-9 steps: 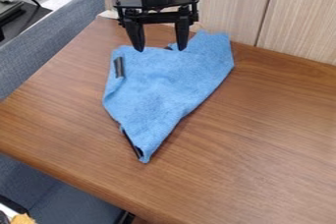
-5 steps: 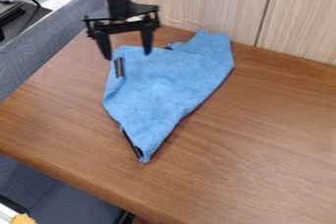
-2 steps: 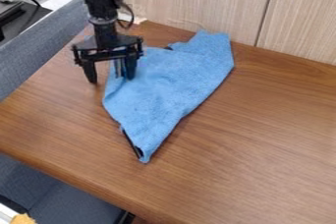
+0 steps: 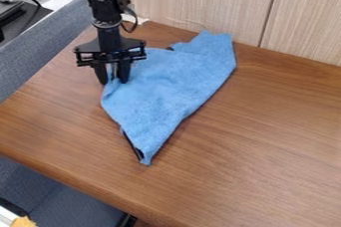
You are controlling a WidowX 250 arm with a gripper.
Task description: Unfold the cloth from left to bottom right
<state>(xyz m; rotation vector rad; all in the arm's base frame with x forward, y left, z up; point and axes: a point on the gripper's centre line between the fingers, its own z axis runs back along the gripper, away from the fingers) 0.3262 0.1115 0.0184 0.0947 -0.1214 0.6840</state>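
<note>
The black gripper [image 4: 112,80] points down at the upper left edge of the blue cloth [image 4: 166,86], its fingers drawn close together on a bit of cloth. Folded over itself, the cloth lies as a long uneven shape, from a wide part at the upper right down to a narrow tip at the lower middle. A dark strip shows along its lower left edge. The fingers cover part of the cloth's left corner.
The brown wooden table [image 4: 266,146] has a wood-panel wall [image 4: 200,2] at its back. A blue-grey partition [image 4: 47,47] runs along the left edge, with a sink and a dark appliance beyond it.
The gripper has moved left and down from behind the cloth to its left edge, and its fingers have closed there. The cloth's left edge has shifted slightly left.
</note>
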